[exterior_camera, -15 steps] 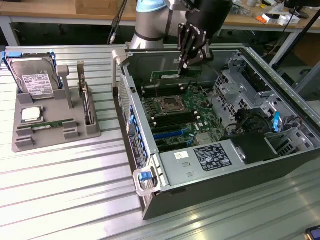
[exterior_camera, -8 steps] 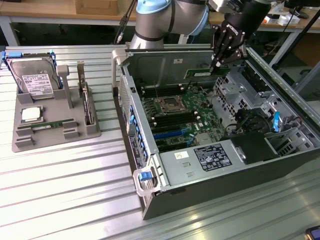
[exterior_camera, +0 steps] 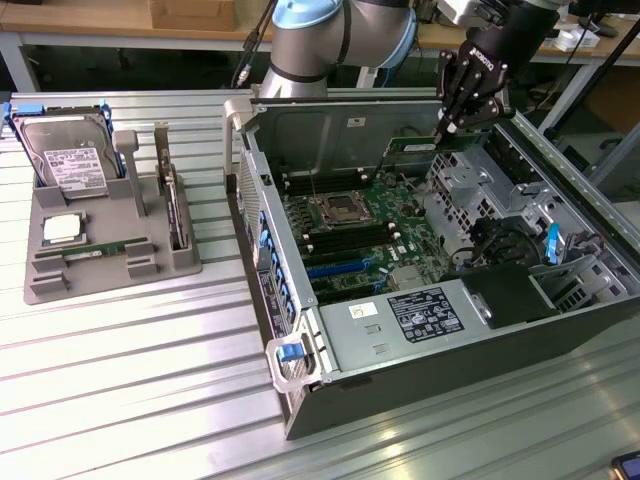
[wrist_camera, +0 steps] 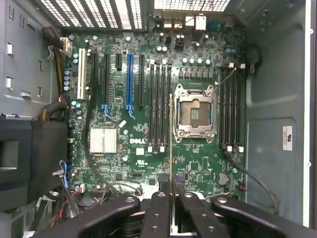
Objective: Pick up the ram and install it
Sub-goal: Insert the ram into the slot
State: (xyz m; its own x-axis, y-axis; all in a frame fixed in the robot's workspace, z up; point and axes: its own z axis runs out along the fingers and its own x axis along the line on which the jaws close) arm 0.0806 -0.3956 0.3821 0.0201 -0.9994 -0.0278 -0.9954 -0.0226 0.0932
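**Exterior view.** The tool [exterior_camera: 441, 127] hangs over the far part of the open computer case [exterior_camera: 330, 125], toward the exterior view's right. Its fingers are pressed onto the ram [exterior_camera: 412, 145]. You see the stick carried clear above the motherboard [exterior_camera: 350, 215], with its long axis running from the tool toward the exterior view's left. A second, like stick [exterior_camera: 100, 247] lies in the grey tray [exterior_camera: 50, 285] on the tabletop [exterior_camera: 130, 380], well apart on the exterior view's left.

**Wrist view.** Looking down past the tool [wrist_camera: 171, 198], you meet the ram [wrist_camera: 171, 144] edge-on, a thin line pinched between the fingers [wrist_camera: 158, 208]. Its long axis lies parallel to the bank of black memory slots [wrist_camera: 161, 104]. It appears over the strip between that bank and the processor socket [wrist_camera: 195, 111], just beside the nearest slot. Judge the stick aligned in direction but not yet seated. Its height above the board cannot be told here.
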